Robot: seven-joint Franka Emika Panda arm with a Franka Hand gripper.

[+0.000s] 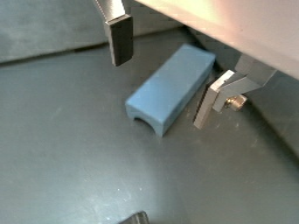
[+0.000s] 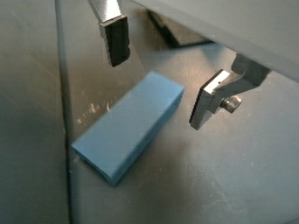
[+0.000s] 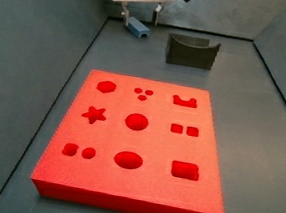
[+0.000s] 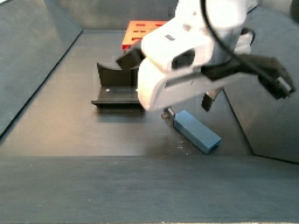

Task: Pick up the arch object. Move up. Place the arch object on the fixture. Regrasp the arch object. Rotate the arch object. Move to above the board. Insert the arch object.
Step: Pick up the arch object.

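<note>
With the gripper (image 1: 163, 79) spread wide and holding nothing above the arch object (image 1: 170, 90), which lies flat on the floor at the upper left of a side view beside the fixture (image 3: 191, 51), lower straight until the 2 fingers (image 2: 114, 41) bracket its long sides, then close.

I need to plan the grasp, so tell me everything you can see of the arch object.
The arch object is a small, matte slate-blue elongated block with a curved notch cut into one long face, seen at its end in a wrist view. It lies flat on the grey floor, lengthwise between the open gripper's fingers, which don't touch it. In a side view it rests beyond the board, beside the fixture.
</note>
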